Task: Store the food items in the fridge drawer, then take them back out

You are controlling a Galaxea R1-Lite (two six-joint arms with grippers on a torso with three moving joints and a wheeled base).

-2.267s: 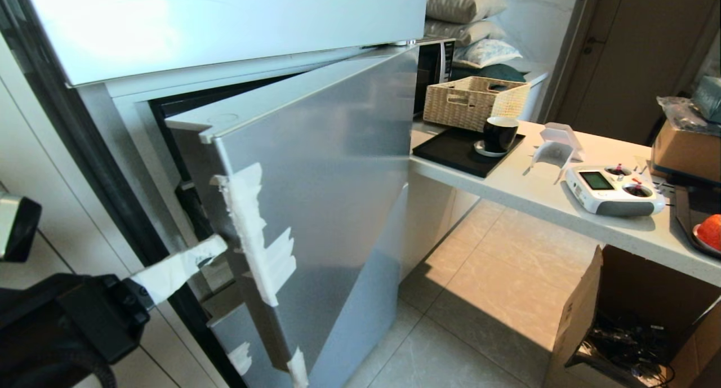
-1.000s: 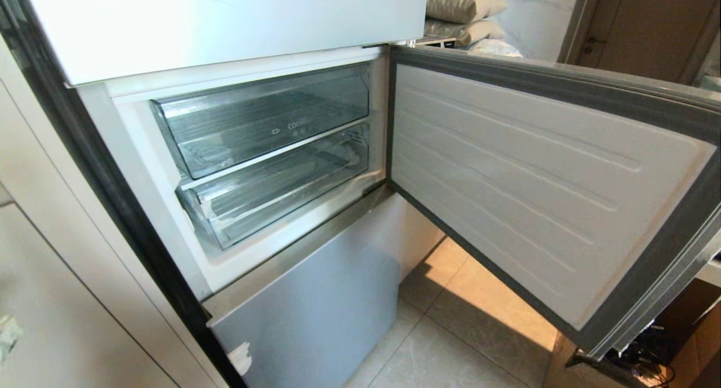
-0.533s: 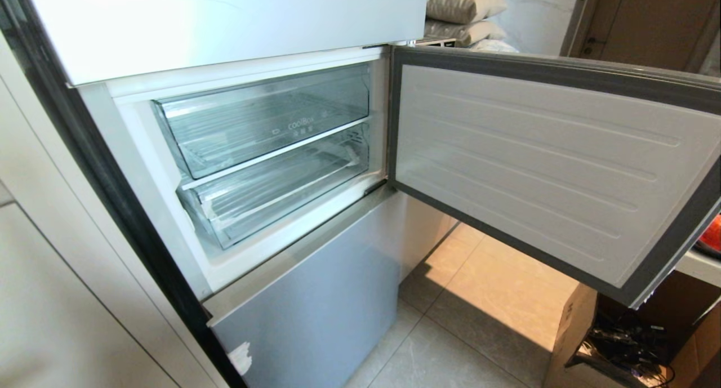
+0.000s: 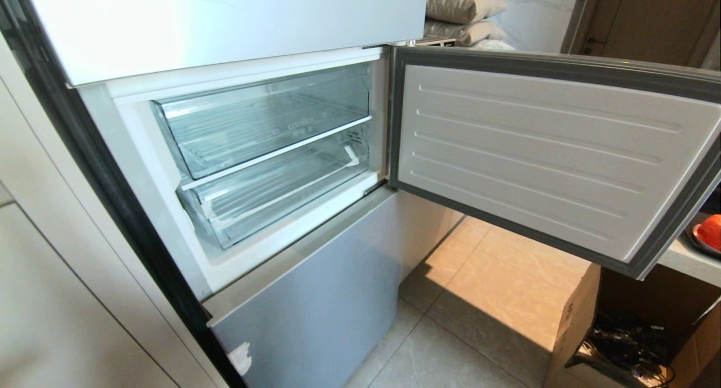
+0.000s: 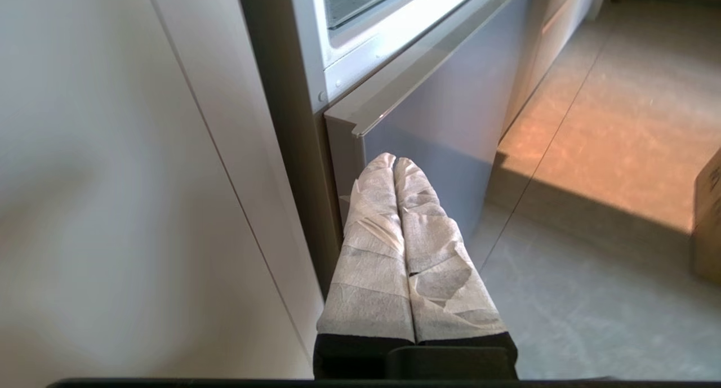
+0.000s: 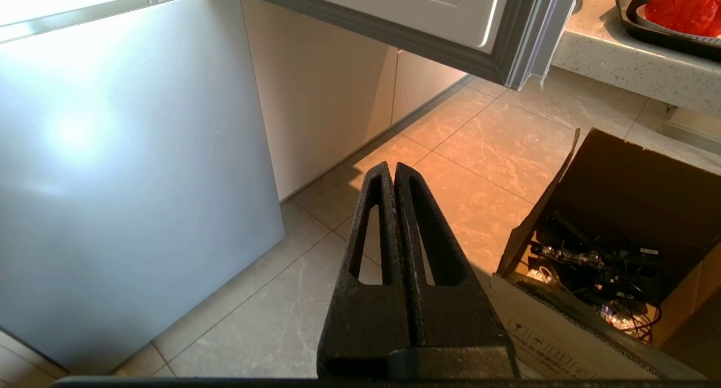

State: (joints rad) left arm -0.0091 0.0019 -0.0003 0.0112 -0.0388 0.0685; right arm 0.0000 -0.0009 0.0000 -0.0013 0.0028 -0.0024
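Door (image 4: 541, 157) swung wider since a second ago; fridge drawer (image 4: 270, 191) pushed in. Both my grippers empty, fingers together: left gripper (image 5: 394, 161), right gripper (image 6: 394, 167), hanging low.

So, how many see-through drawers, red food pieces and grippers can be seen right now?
Clear plastic fridge drawers: 2, taller lettered bin above shallow ribbed drawer
Red roundish food pieces: 1
Grippers: 2, tape-wrapped left gripper, black right gripper
Total: 5
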